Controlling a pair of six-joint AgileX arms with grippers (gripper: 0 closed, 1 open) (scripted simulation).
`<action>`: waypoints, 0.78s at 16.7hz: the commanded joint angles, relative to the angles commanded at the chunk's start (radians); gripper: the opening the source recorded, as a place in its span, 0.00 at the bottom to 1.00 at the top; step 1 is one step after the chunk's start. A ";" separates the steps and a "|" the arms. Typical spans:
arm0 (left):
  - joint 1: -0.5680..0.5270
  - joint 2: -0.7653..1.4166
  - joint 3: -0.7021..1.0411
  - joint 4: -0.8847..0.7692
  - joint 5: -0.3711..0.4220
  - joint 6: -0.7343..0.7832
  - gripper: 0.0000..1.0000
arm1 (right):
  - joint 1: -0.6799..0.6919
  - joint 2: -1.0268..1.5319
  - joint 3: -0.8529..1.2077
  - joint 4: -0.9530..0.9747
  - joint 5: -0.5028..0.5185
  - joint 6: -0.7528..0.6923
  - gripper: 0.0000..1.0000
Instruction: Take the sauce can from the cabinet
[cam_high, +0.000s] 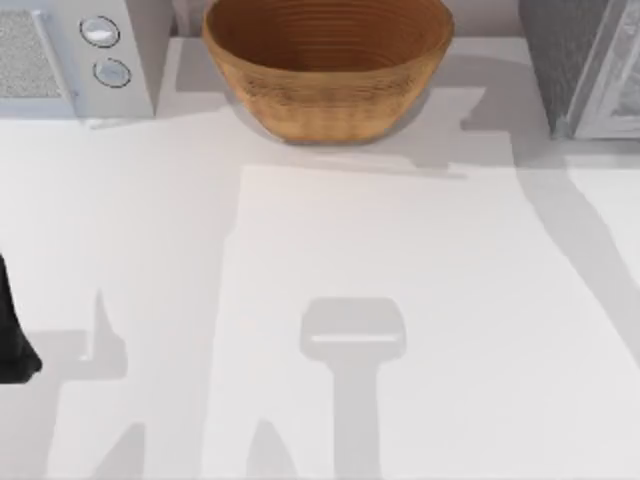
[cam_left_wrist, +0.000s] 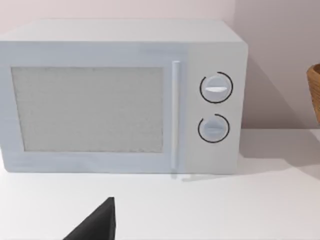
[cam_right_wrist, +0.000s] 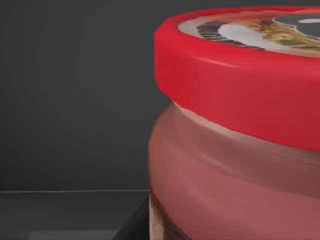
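Sauce can (cam_right_wrist: 235, 140), one, red-rimmed, stands inside the dark cabinet (cam_right_wrist: 75, 100), close before the right wrist camera; whether the right claw is open cannot be told. One basket (cam_high: 328, 65), one microwave (cam_left_wrist: 120, 97).

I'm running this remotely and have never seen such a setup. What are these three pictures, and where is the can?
It is a two-armed AgileX robot at a white table. The top view looks down from above: a woven basket at the far edge, a microwave at far left, a grey cabinet at far right, and part of the left arm at the left edge. The left wrist view faces the microwave, with a dark piece of the left pincer low in the picture. The right wrist view is very close to the red-lidded sauce can against dark walls. Whether it is gripped, I cannot tell.
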 joint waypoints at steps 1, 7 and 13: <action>0.000 0.000 0.000 0.000 0.000 0.000 1.00 | 0.011 -0.023 -0.012 -0.020 0.013 0.000 0.00; 0.000 0.000 0.000 0.000 0.000 0.000 1.00 | 0.014 -0.038 -0.014 -0.031 0.019 0.001 0.00; 0.000 0.000 0.000 0.000 0.000 0.000 1.00 | -0.018 -0.208 -0.235 0.064 -0.034 0.001 0.00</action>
